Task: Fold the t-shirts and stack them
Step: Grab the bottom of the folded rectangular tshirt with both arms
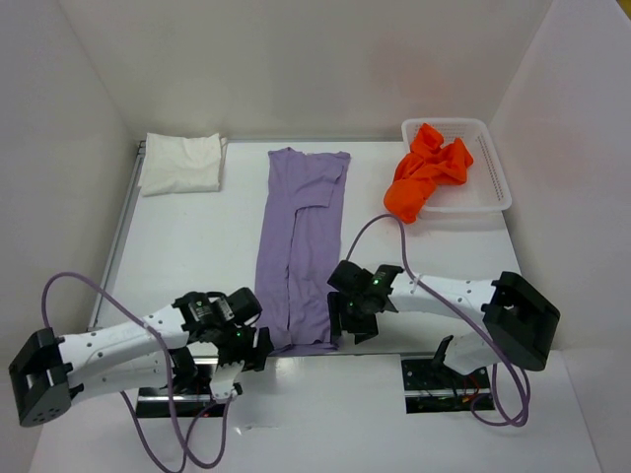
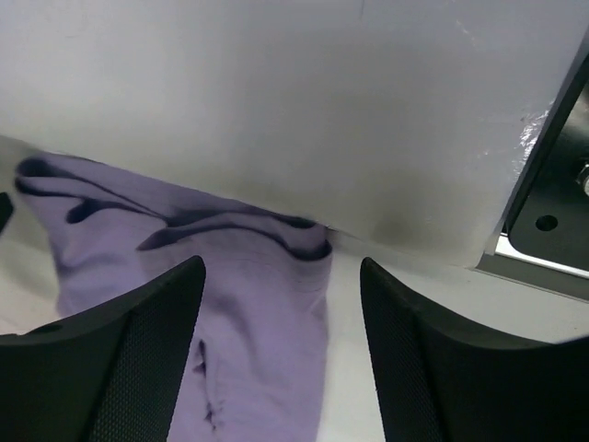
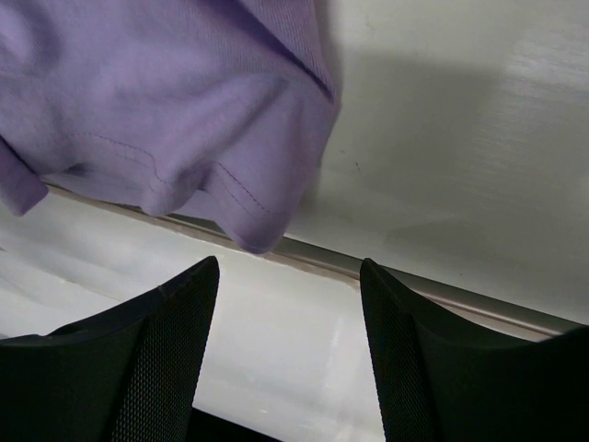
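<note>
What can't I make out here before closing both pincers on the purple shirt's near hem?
- Top view: the left pincer and right pincer cover the near corners of the long folded light purple cloth t-shirt.
- Left wrist view: whether a finger touches the cloth; the finger itself hides it.
- Top view: the crumpled bright orange t-shirt hides the white plastic mesh basket's left end.

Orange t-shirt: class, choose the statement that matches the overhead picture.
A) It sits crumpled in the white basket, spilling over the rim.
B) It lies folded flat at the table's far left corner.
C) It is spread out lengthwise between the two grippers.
A: the orange t-shirt is bunched up, partly inside the white basket and hanging over its front left rim.
</note>
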`<state>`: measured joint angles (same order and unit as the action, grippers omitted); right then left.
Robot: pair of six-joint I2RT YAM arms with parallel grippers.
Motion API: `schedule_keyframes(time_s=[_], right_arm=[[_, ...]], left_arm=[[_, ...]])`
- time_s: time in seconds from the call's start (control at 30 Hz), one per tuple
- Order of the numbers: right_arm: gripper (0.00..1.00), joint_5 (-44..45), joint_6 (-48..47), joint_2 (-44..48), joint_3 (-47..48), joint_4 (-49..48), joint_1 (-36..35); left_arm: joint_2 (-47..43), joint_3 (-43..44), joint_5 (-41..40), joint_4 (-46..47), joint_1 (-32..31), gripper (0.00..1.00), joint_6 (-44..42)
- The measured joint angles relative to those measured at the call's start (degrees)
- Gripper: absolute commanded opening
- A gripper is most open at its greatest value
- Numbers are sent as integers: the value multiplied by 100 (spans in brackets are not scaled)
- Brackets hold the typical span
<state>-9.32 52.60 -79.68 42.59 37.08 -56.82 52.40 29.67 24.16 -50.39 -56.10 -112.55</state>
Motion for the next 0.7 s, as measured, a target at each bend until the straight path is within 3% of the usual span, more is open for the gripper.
schedule_keyframes(time_s=[0.5, 0.57, 0.6, 0.67, 0.7], right_arm=[[68, -190, -63, -74, -92, -4, -114], [68, -201, -101, -170, -87, -4, -118], [66, -199, -114, -247, -70, -2, -118], [65, -190, -173, -457, 13, 2, -118], [65, -181, -205, -553, 72, 7, -118]], left_arm=[[1187, 70, -271, 710, 0, 46, 57], [1268, 70, -238, 769, 0, 38, 68], [1279, 70, -223, 789, 0, 22, 72], [1281, 68, -177, 841, 0, 5, 90], [1270, 66, -164, 863, 0, 4, 79]])
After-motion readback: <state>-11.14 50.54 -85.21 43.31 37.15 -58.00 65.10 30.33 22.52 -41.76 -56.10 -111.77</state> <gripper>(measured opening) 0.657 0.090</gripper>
